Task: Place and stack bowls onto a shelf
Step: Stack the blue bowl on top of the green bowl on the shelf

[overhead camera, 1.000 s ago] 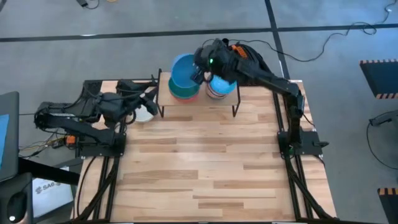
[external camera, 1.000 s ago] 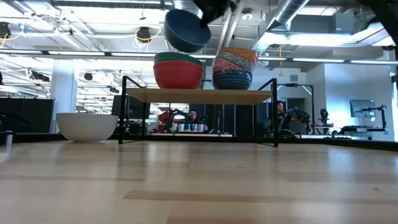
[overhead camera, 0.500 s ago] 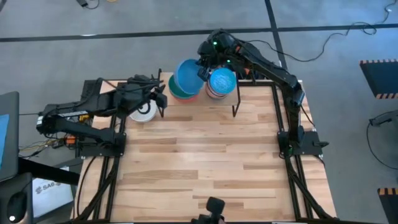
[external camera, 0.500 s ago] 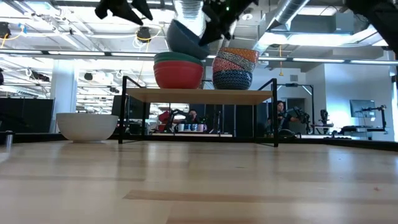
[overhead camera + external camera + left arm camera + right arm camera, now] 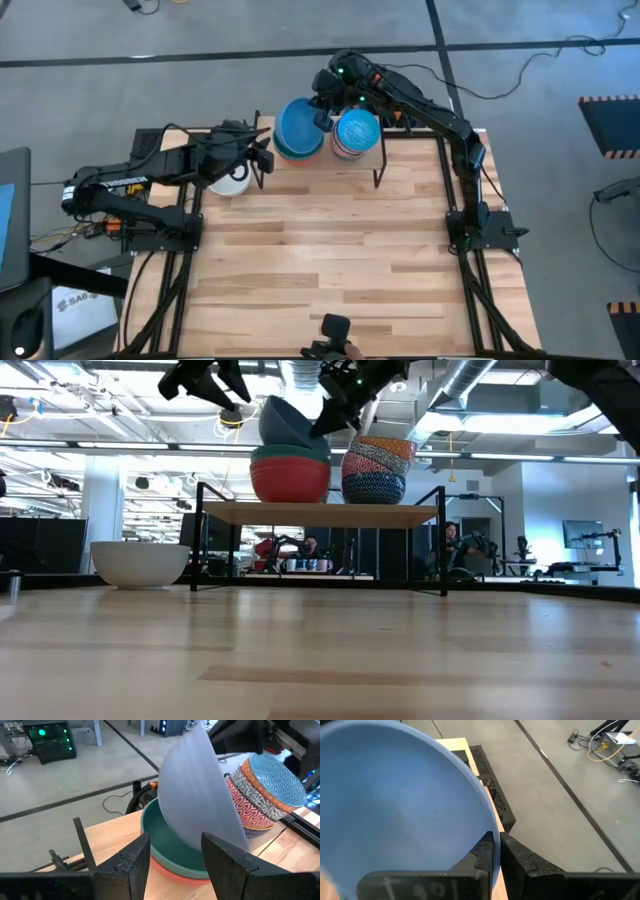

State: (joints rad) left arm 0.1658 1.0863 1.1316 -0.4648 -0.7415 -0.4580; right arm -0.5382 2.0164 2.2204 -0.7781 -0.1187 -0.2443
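Right gripper (image 5: 322,108) fingers pinch the light blue bowl (image 5: 297,129) rim: level it over the green bowl (image 5: 172,850), then release; left gripper (image 5: 258,157) fingers open.

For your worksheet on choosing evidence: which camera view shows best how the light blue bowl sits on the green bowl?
The low view: the light blue bowl sits tilted on the green bowl. The high view shows only its round top, the left wrist view its underside, the right wrist view its inside.

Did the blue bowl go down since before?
Yes. The light blue bowl has dropped toward the green bowl on the shelf, with the right gripper gripping its rim.
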